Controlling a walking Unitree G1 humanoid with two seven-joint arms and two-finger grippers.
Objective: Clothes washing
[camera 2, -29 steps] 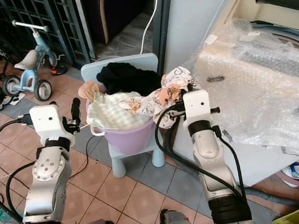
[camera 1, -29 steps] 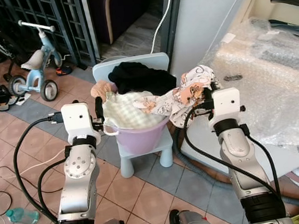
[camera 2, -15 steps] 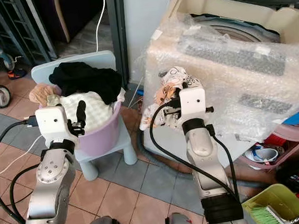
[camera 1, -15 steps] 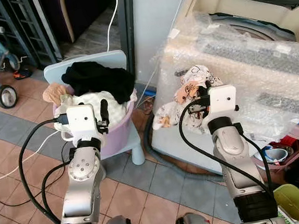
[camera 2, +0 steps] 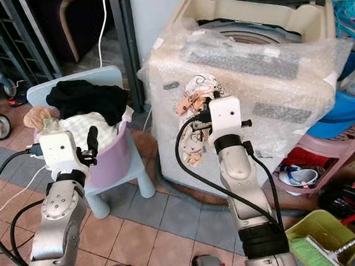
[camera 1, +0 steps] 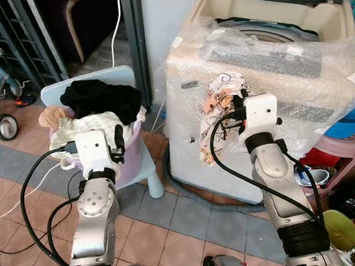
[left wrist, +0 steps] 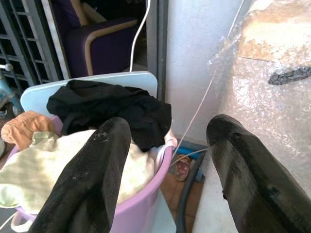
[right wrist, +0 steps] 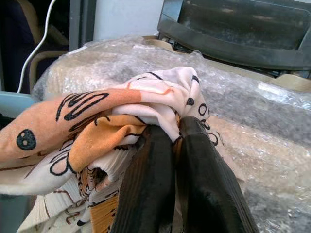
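The right gripper (right wrist: 163, 145) is pinched tight on a bunch of the printed cloth (right wrist: 97, 121). The cloth is soft and light, so it hangs floppy below the jaws, and a thick bunch is best to hold. Just past the jaws is the washer (camera 1: 280, 30), wrapped in bubble wrap. The left gripper (left wrist: 167, 145) is wide open and empty, with the purple tub (left wrist: 146, 194) of clothes just beyond.

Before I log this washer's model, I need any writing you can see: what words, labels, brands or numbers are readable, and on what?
None can be read.
Washing machine: its control panel sits under bubble wrap, markings blurred.
Patterned garment held by the right gripper: black doodle prints, no legible words.
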